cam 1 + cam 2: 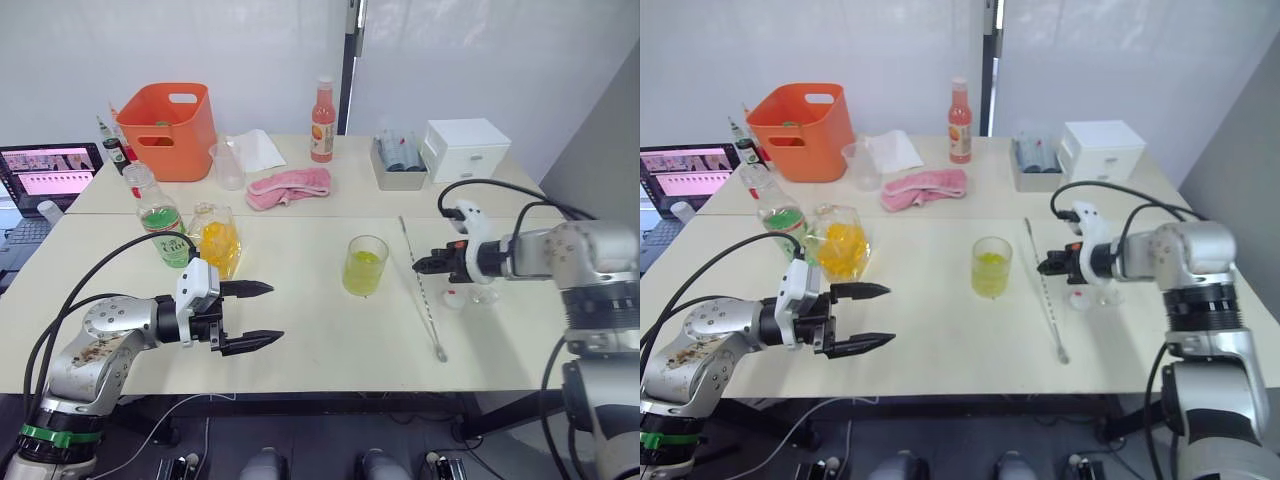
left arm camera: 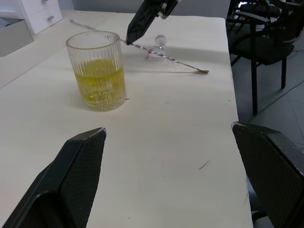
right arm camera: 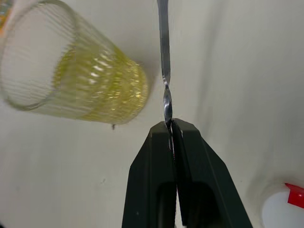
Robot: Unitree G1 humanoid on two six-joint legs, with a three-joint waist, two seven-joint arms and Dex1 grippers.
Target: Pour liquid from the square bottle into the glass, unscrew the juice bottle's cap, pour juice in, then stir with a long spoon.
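Two black fingers of the right tool (image 3: 171,124) pinch shut mid-stem on the long spoon (image 1: 421,290), held above the table just beside the glass (image 1: 365,265): light, stiff, probably slippery.

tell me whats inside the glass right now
The glass holds yellow-green liquid, filling roughly its lower half. Nothing else shows inside: the long spoon is held above the table beside it, with the right gripper shut on its stem.

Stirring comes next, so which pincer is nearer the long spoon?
Right. The right pincer is shut on the long spoon; the left pincer hangs open, well left of the glass.
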